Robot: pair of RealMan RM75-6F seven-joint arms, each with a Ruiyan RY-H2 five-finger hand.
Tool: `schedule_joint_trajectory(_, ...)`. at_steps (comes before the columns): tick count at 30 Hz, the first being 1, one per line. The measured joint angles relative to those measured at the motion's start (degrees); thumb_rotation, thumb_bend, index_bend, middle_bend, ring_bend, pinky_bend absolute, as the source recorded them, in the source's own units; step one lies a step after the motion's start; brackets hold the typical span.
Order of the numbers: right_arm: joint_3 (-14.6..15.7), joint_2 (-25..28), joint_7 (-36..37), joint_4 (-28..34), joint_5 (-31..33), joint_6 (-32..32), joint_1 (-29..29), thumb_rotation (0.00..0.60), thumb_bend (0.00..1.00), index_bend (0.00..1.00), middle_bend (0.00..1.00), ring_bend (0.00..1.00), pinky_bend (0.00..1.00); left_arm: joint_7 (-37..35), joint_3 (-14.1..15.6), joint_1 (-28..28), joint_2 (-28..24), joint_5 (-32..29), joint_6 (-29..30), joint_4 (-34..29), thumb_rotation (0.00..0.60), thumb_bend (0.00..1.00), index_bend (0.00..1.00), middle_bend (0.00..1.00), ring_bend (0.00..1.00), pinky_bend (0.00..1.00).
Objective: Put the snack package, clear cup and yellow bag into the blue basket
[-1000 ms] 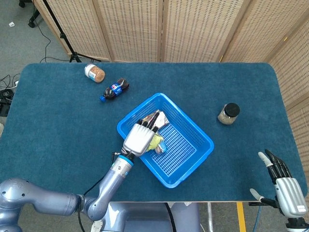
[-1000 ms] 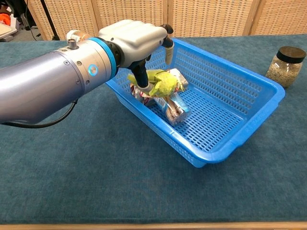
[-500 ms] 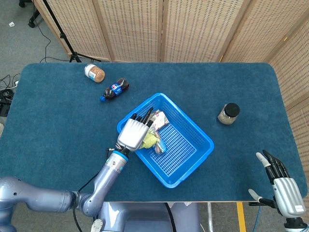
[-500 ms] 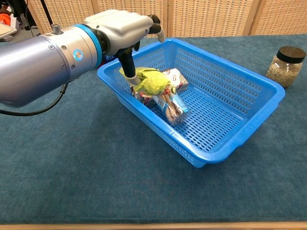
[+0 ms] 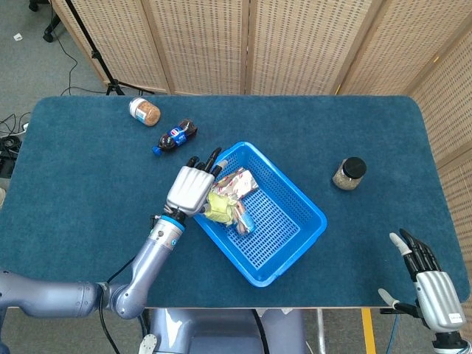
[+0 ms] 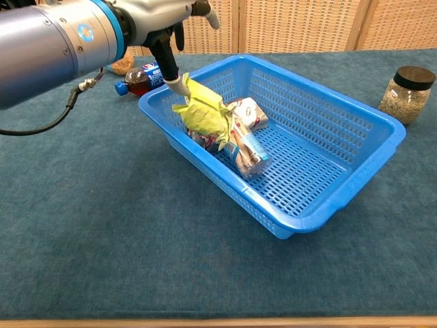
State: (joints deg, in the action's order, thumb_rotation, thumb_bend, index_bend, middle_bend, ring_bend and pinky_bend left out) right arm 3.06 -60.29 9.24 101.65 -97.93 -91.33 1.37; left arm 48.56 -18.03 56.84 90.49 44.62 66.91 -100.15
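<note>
The blue basket stands mid-table. Inside its left end lie the yellow bag, the silver-and-red snack package and the clear cup, which is on its side. My left hand hovers over the basket's left corner with fingers spread. Its thumb tip reaches the bag's raised top corner, and nothing is gripped. My right hand hangs with fingers apart over the table's near right corner, seen only in the head view.
A small cola bottle and a white-lidded jar lie at the back left. A black-lidded jar stands right of the basket. Folding screens line the far side.
My left hand has risen and moved to the left, still over the basket's left corner. The yellow bag now stands up taller in the basket. The right hand barely shifted.
</note>
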Motion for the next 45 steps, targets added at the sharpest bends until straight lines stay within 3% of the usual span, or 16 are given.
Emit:
schedule_joint_trajectory(10,0.01,-0.01,-0.18,0.07,0.06,0.04,0.04,0.6,0.21,0.0,0.0,0.0,0.06,-2.35,-1.02,0.13,-2.24,-0.15,0.61,-0.72,0.6,0.0,0.04,0.0,0.34,0.19)
schedule_joint_trajectory(15,-0.03,0.04,-0.07,-0.03,0.1,0.08,0.01,0.6,0.21,0.0,0.0,0.0,0.06,-2.48,-0.18,-0.79,-5.2,0.33,1.08,-2.07,0.6,0.0,0.04,0.0,0.34,0.18)
schedule_joint_trajectory(21,0.09,-0.09,-0.63,0.04,-0.22,0.16,0.0,0.6,0.21,0.0,0.0,0.0,0.06,-6.69,2.16,-5.5,-12.28,3.17,2.25,-4.21,0.6,0.0,0.03,0.0,0.34,0.17)
schedule_joint_trajectory(31,0.44,-1.44,-4.89,0.73,-0.74,1.55,-0.3,0.6,0.21,0.0,0.0,0.0,0.06,-22.87,7.52,-16.71,-25.33,11.78,2.58,-3.32,0.6,0.0,0.0,0.0,0.33,0.13)
schedule_joint_trajectory(39,0.66,-2.3,-7.43,1.17,-0.97,2.13,-0.34,0.6,0.21,0.0,0.0,0.0,0.06,-29.91,11.56,-22.03,-27.55,21.05,3.53,-0.59,0.6,0.0,0.0,0.0,0.33,0.12)
schedule_joint_trajectory(45,0.54,-2.04,-6.78,1.11,-0.83,1.72,-0.28,0.6,0.21,0.0,0.0,0.0,0.06,-31.42,14.06,-26.25,-28.5,25.04,6.68,-2.37,0.6,0.01,0.0,0.0,0.33,0.12)
